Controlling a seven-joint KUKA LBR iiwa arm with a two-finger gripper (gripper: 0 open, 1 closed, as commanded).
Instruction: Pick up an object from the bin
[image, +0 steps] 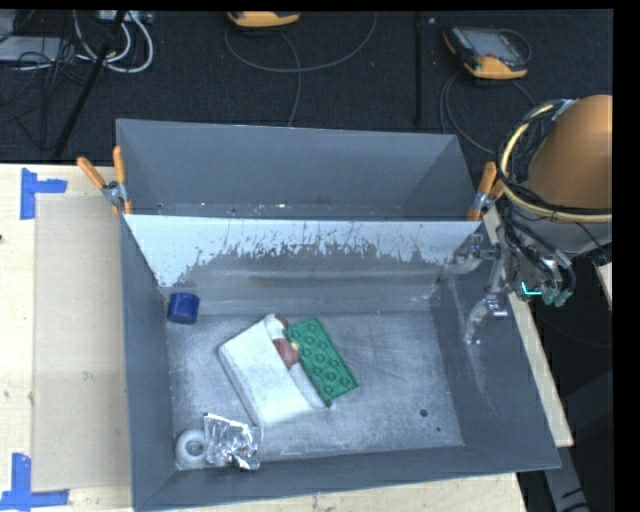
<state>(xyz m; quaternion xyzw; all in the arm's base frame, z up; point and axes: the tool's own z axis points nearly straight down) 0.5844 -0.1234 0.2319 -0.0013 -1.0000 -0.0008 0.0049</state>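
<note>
The tool hangs at the right side of the frame, over the right wall of the bin. It is well apart from every thing, and I cannot tell if it is open or closed. No thing is under it, so I think no choice is made yet.

All that can be picked lies in the lower left half of the floor. There is one of each, six in all:
- one blue cap, alone at the upper left
- one white block
- one green studded plate, lying partly on the block
- one small dark red piece between these two
- one crumpled foil
- one white ring, touching the foil

They seem simply dropped there.
</note>
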